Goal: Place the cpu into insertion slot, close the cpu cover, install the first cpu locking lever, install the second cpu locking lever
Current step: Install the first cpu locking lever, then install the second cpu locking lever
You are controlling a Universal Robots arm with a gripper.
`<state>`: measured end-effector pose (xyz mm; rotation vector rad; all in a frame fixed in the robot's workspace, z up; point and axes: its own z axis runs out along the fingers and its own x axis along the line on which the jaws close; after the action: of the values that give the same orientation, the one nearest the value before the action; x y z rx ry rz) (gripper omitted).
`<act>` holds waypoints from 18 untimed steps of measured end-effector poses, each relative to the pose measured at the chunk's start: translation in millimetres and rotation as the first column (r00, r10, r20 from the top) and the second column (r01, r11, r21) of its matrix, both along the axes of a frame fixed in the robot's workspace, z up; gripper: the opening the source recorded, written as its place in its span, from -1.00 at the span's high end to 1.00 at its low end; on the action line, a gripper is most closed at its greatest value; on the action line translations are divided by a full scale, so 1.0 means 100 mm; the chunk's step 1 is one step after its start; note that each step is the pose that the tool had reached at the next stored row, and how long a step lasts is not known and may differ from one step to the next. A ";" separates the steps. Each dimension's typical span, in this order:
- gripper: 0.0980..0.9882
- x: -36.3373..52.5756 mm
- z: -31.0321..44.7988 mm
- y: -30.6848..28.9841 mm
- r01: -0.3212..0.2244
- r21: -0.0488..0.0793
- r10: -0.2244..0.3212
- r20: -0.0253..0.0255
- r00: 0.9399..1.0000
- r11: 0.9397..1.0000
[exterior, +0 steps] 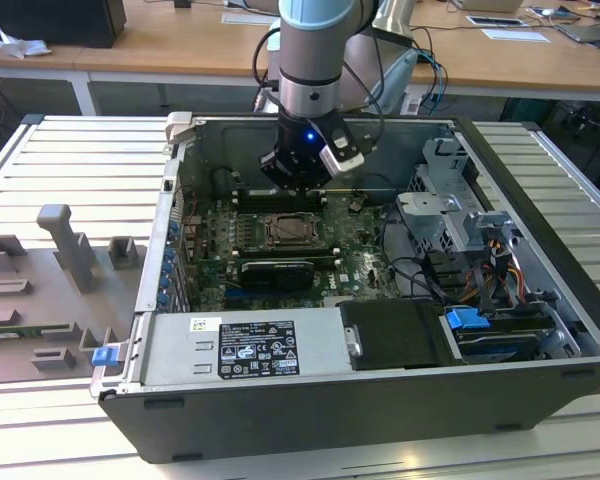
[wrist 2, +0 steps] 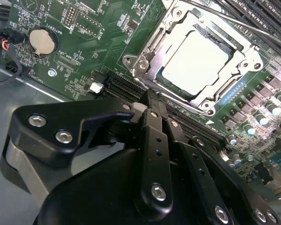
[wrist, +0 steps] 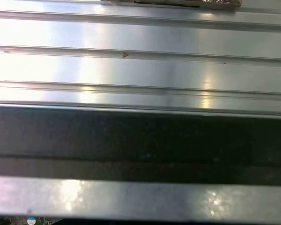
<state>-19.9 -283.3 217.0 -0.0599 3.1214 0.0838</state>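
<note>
The cpu (wrist 2: 194,61), a pale square chip, lies flat in the insertion slot (exterior: 284,232) on the green motherboard inside the open computer case. The cpu cover (wrist 2: 152,49), a silvery frame, lies down around the chip, whose face shows through the cut-out. A thin metal lever rod (wrist 2: 225,18) runs along the far side of the socket. My gripper (exterior: 293,180) hangs above the board, just behind the socket in the exterior view. In the second wrist view the gripper (wrist 2: 149,96) is shut with nothing in it, a short way from the socket.
Black memory slots (wrist 2: 196,124) run between gripper and socket. A coin battery (wrist 2: 41,41) sits on the board. A black graphics card (exterior: 277,270), a power supply (exterior: 245,345) and a drive cage with cables (exterior: 450,200) crowd the case. Grey fixtures (exterior: 50,290) stand on the ribbed table (wrist: 140,70).
</note>
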 end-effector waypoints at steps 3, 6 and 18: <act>0.98 0.000 0.000 -0.009 0.000 0.000 0.000 0.000 1.000 1.000; 0.98 0.000 0.001 -0.019 0.000 0.000 0.000 0.000 1.000 1.000; 0.98 0.000 0.045 -0.078 0.000 0.000 0.000 0.000 1.000 1.000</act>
<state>-20.0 -291.2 221.5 -0.0597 3.1215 0.0834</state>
